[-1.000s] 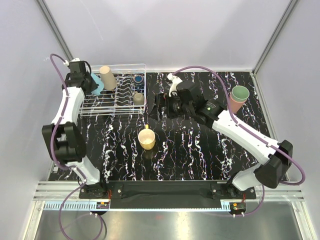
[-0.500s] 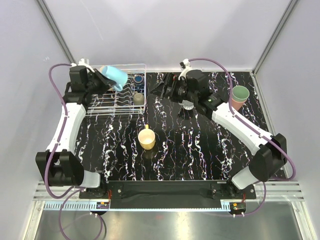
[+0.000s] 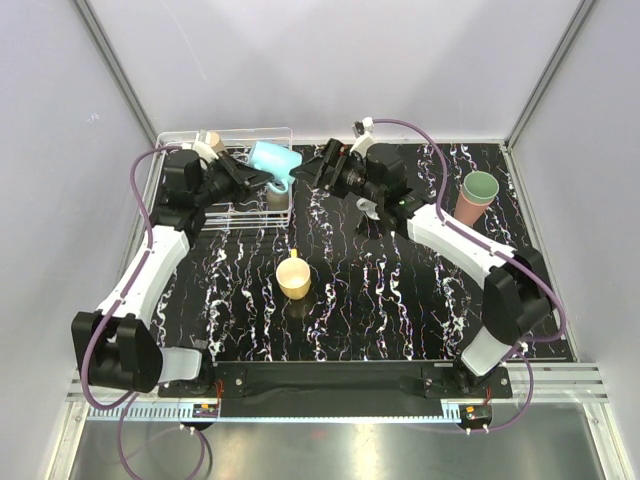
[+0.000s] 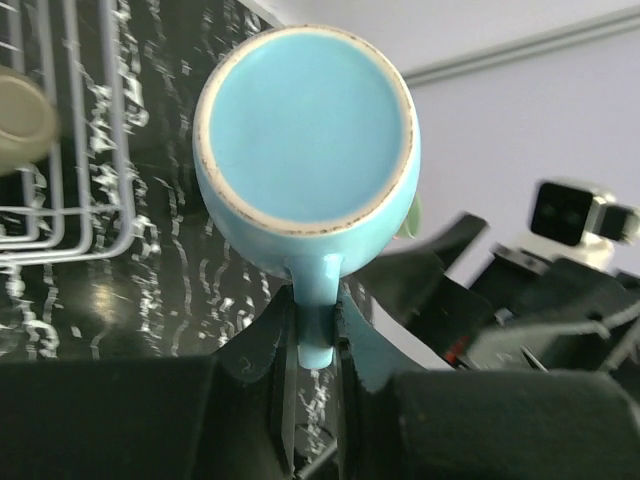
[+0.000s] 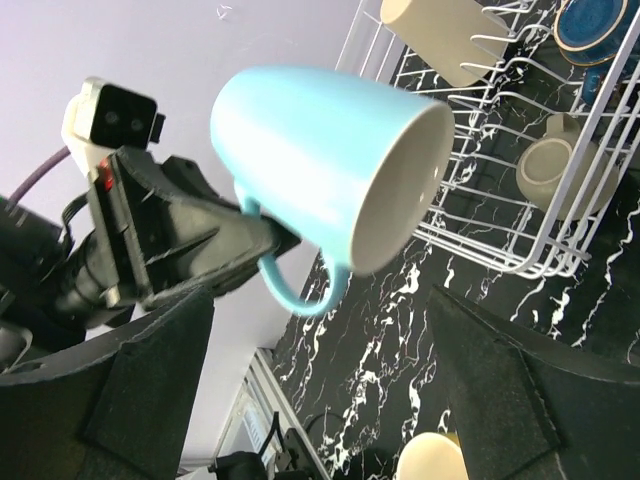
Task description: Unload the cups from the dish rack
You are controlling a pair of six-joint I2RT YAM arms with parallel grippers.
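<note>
The left tool (image 4: 315,335) is clenched on the handle of the cyan mug (image 4: 305,130), one finger pressed against each side of the handle. In the top view this mug (image 3: 272,160) hangs in the air at the upper middle of the frame, over the right edge of the dish rack (image 3: 225,215). It lies tipped on its side with its cream inside turned to the right.

The right tool (image 3: 303,172) is released, its jaws spread wide. It faces the mug's mouth from the right, just beside it. In the right wrist view the mug fills the upper middle of the frame, and the two black fingers (image 5: 150,380) stand at the lower corners. They appear clear of it, with nothing held between them.

The white wire rack sits in the upper left of the top view. A tan tumbler (image 5: 445,35) lies in it, along with a navy mug (image 5: 595,25) and a grey-brown mug (image 5: 550,170).

A yellow mug (image 3: 294,277) stands upright on the black, white-veined tabletop (image 3: 400,300), near the middle of the top view and below the rack. A pinkish tumbler (image 3: 478,197) showing green at its rim stands at the upper right of that view, well apart from the rack.
</note>
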